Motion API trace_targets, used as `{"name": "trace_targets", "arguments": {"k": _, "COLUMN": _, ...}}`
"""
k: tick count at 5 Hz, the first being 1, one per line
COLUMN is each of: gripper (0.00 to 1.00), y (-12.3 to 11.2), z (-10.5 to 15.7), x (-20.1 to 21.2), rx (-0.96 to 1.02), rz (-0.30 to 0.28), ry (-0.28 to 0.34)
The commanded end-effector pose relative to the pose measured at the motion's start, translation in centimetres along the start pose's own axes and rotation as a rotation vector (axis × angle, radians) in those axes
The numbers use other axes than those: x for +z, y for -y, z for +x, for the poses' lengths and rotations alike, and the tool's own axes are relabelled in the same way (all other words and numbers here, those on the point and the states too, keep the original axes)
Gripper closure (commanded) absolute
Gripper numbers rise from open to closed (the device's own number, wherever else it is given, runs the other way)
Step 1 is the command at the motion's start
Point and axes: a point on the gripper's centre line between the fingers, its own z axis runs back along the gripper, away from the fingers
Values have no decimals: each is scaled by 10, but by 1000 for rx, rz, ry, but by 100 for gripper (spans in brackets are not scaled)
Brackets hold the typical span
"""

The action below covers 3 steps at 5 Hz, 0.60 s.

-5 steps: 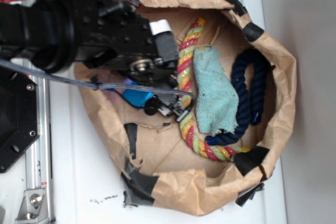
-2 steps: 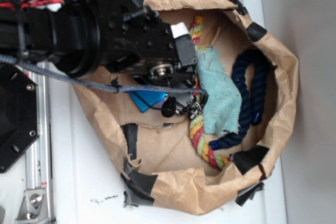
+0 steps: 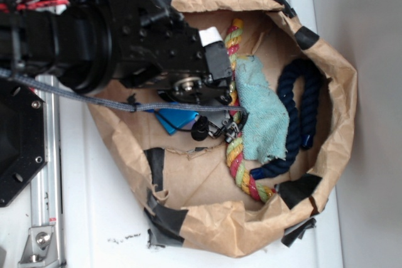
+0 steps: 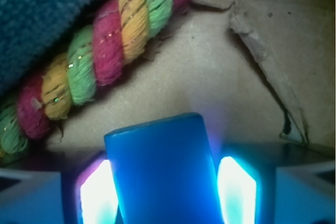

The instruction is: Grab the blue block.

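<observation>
The claw (image 4: 165,182) is down inside the paper bag (image 3: 326,80), and the wrist view puts the blue block (image 4: 160,169) squarely between its two fingers (image 4: 97,192), which glow blue from the block's colour. They flank both long sides, and they're clamped on it. The block lies flat on the bag's floor, near the striped rope (image 4: 105,45), with the teal cloth (image 3: 264,117) beyond. Centred like that, it should stay in the grip.
</observation>
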Motion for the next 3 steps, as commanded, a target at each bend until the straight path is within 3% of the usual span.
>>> {"name": "trace_targets", "arguments": {"k": 1, "gripper": 100, "y": 6, "z": 20, "x": 86, "rx": -174, "rz": -63, "ry": 138}}
{"name": "trace_targets", "arguments": {"k": 2, "gripper": 100, "y": 23, "z": 33, "x": 135, "rx": -249, "rz": -8, "ry": 162}}
{"name": "trace_targets", "arguments": {"k": 3, "gripper": 100, "y": 22, "z": 39, "x": 142, "rx": -307, "rz": -32, "ry": 122}}
